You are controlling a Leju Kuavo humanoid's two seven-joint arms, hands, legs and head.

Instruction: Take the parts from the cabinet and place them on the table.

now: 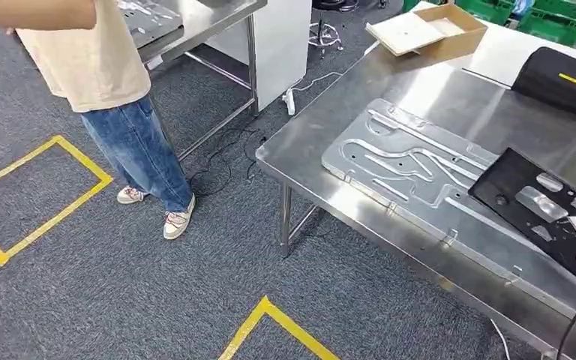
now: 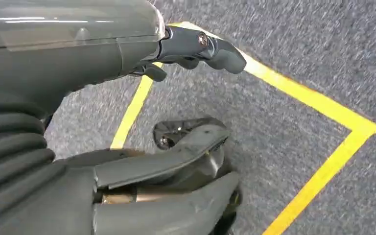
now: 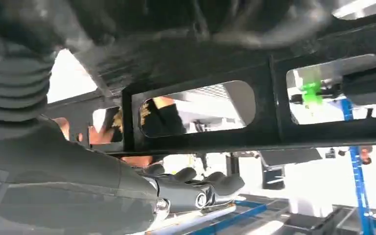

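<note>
A black plate with rounded cut-outs [image 1: 529, 201] lies tilted over the right end of the steel table [image 1: 322, 142], partly on top of a large grooved aluminium plate [image 1: 405, 169]. In the right wrist view the black plate [image 3: 200, 63] runs close across my right hand [image 3: 142, 196], which grips it, with the dark fingers [image 3: 200, 188] on one side of it. My left hand [image 2: 142, 147] hangs over the grey carpet with its fingers [image 2: 200, 46] apart and nothing in it.
A person in a beige shirt and jeans [image 1: 127, 127] stands at the left, beside a second steel bench [image 1: 217, 22] bearing a metal part. A cardboard box [image 1: 431, 30], a black case [image 1: 562, 79] and green crates [image 1: 555, 19] sit at the table's far side. Yellow floor tape [image 1: 52, 195] marks the carpet.
</note>
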